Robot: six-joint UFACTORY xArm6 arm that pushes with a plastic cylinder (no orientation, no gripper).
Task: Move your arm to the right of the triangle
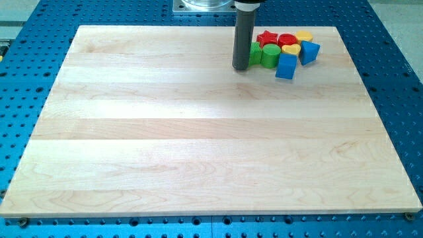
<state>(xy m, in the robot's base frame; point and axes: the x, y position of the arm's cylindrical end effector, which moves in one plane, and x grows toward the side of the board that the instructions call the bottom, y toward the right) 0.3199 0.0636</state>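
My tip (240,68) rests on the wooden board (198,145) near the view's top, right of centre. A tight cluster of blocks lies just to its right. A green block (255,53) touches or nearly touches the rod and is partly hidden by it. Beside it stands a green cylinder (270,56). Above them are a red star (267,38) and a red cylinder (287,41). A yellow block (304,34) and a second yellow block (291,49) follow. A blue cube (286,66) sits lowest. A blue block that looks triangular (309,52) is at the cluster's right end, far right of my tip.
The board lies on a blue perforated table (396,79). The arm's metal base (205,5) is at the view's top edge. The cluster sits close to the board's top right corner (338,28).
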